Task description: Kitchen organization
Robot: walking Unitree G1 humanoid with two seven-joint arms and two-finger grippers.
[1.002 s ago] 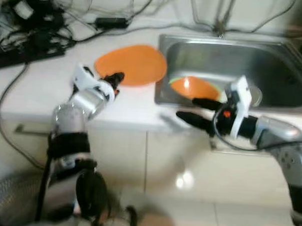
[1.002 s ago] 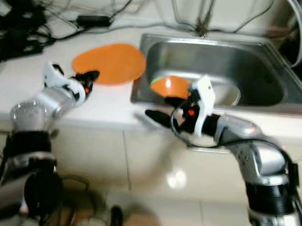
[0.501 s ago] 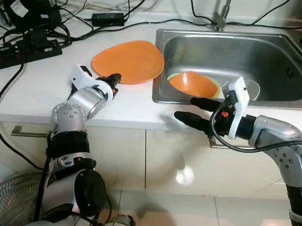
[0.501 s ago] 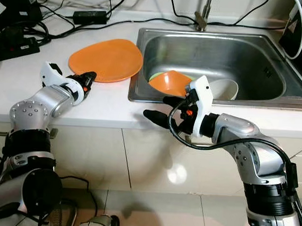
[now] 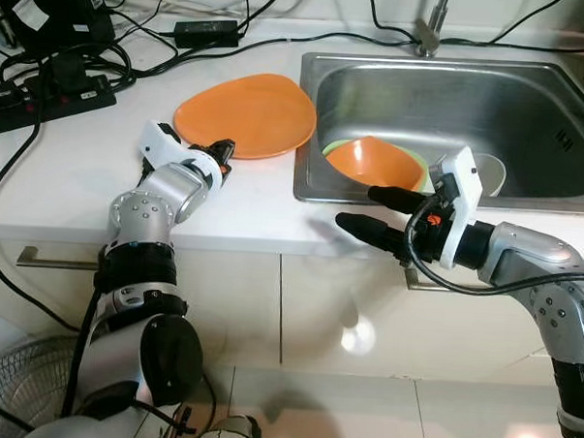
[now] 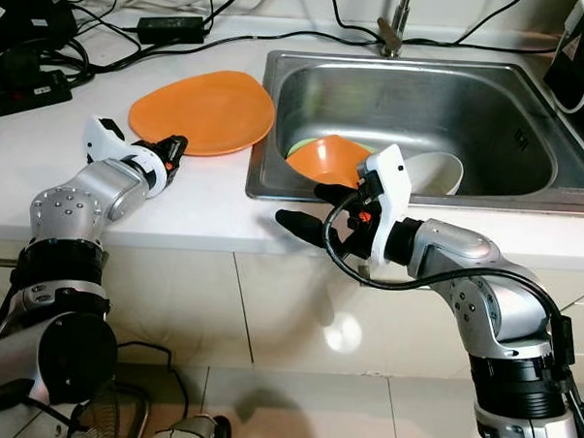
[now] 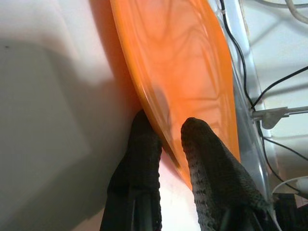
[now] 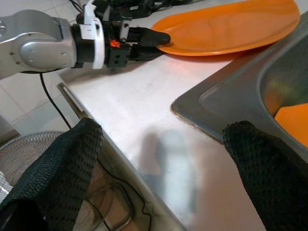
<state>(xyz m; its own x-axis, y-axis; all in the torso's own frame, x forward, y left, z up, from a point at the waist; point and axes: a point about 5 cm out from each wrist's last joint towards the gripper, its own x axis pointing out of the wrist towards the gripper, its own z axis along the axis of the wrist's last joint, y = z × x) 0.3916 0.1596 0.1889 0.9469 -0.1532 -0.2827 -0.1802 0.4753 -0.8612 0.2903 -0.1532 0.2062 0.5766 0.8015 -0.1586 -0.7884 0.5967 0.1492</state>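
Orange smooth plate (image 5: 246, 114) on the white bench (image 5: 72, 161), rim pinched by left pincer (image 7: 166, 144); right pincer (image 5: 360, 208) gapes wide.

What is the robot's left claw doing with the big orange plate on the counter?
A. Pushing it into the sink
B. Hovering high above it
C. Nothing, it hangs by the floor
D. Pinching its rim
D: the left gripper has one black finger under and one over the rim of the orange plate, which lies on the counter.
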